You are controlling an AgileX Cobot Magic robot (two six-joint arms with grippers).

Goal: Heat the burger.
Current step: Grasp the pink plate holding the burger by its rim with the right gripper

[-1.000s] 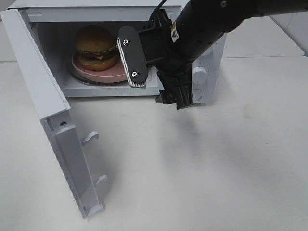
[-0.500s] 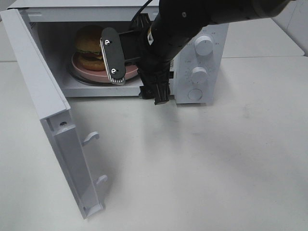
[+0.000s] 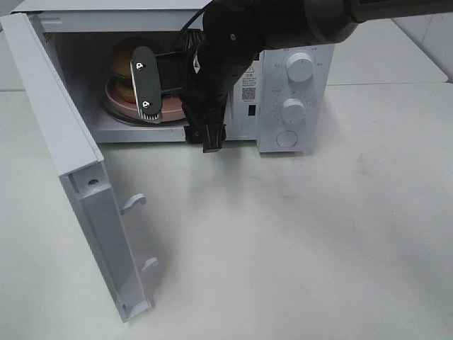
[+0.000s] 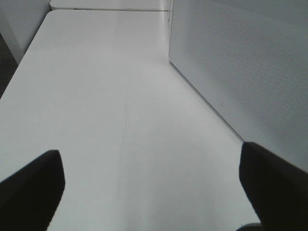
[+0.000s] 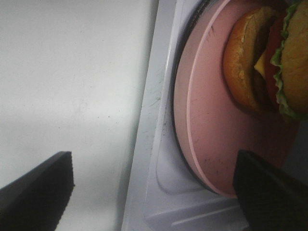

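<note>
Your right gripper (image 5: 154, 192) is spread wide with nothing between its jaws. It sits at the mouth of the microwave (image 3: 306, 42), upper middle of the high view. One finger (image 3: 144, 85) faces the camera flat-on and covers part of the burger (image 3: 124, 55). From the high view you can't tell whether they touch. The wrist view shows both tips short of the burger (image 5: 255, 62), one over the table, one over the plate's edge. The burger sits on a pink plate (image 3: 116, 101) inside the cavity, upper left of the frame. The door (image 3: 64, 142) hangs open down the left side. Two knobs (image 3: 298, 68) are on the panel at upper right. The white table (image 3: 318, 248) fills the lower frame. Your left gripper (image 4: 154, 192) is also wide and empty, over table beside a perforated white panel (image 4: 250, 62).
</note>
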